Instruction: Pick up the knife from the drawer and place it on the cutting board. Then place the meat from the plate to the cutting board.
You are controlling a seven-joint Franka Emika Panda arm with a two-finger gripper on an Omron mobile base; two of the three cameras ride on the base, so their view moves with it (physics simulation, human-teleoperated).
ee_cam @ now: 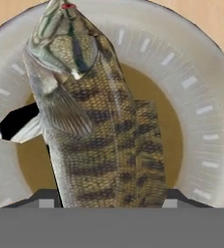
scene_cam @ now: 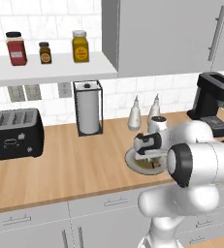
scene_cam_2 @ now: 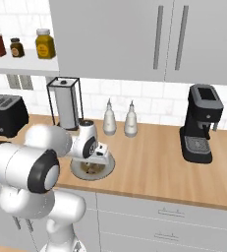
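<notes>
Gripper (ee_cam: 106, 201) down over plate (ee_cam: 200, 97), jaws pinched on meat (ee_cam: 108, 145) lying on it. Behind plate: two bottles (scene_cam_2: 109, 118), paper-towel holder (scene_cam_2: 66, 103). Coffee machine (scene_cam_2: 201, 123) right; toaster (scene_cam: 12, 133) left. Three jars (scene_cam: 79, 46) on shelf.

Base views flank arm, sharing counter and plate (scene_cam: 130, 162); hand view close above plate.

The white Franka arm with dark joints folds forward from its base, elbow bulging close to the cameras, forearm reaching over the worktop. Its wrist bends down, so the two-finger gripper (scene_cam: 150, 157) points straight downward. In the hand view both small dark fingers (ee_cam: 44, 199) stand apart, pressed against either side of the scaly brownish slab (ee_cam: 108, 140).
</notes>
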